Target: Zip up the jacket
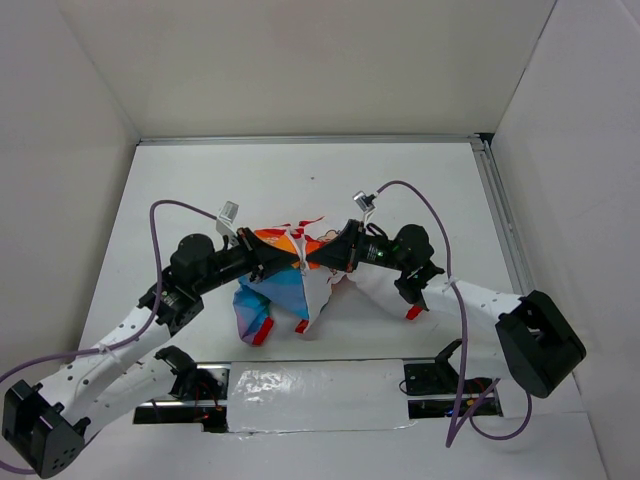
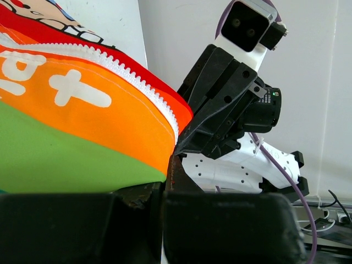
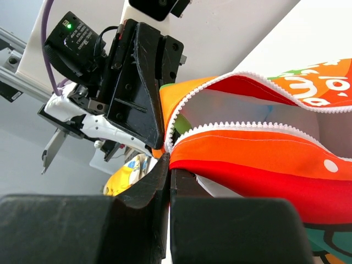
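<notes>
The small soft fabric jacket (image 1: 285, 290), white with rainbow-striped panels and red cuffs, is held up off the white surface (image 1: 400, 190) between the two arms; the left fingers (image 1: 278, 262) are pinched on its orange edge beside the white zipper teeth (image 2: 126, 74); the right fingers (image 1: 322, 256) clamp the facing edge, tips nearly meeting the left's; the two rows of teeth gape apart.

Little can be read. In the left wrist view, the orange band of the jacket (image 2: 66, 154) carries a white letter t lying on its side and, at the picture's left edge, part of a white letter (image 2: 11, 74), cut off too far to name. In the right wrist view, rounded white lettering (image 3: 322, 82) runs along an orange panel beside the zip teeth, but it is turned and cropped, so no word comes clear.
</notes>
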